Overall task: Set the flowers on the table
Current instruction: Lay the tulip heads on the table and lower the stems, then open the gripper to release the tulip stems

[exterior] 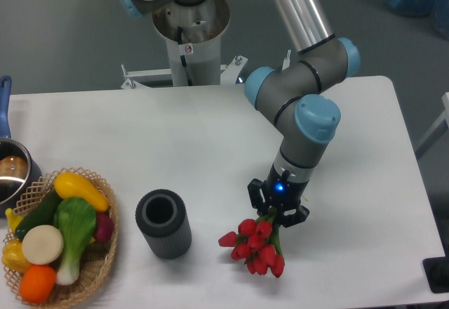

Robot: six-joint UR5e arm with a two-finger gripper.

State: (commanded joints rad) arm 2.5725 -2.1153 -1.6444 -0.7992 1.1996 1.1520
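The gripper [276, 211] is closed on the flowers [255, 244], whose red buds hang just below it, close over the table [365, 204]. The bunch looks light and soft. I think the tied stems are the right place to hold, because the buds would crush easily.

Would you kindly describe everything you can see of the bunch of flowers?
The flowers are a tight bunch of red tulip buds with a little green between them. The gripper is shut on the bunch just above the buds, which point down toward the front edge of the white table. Whether they touch it cannot be told.
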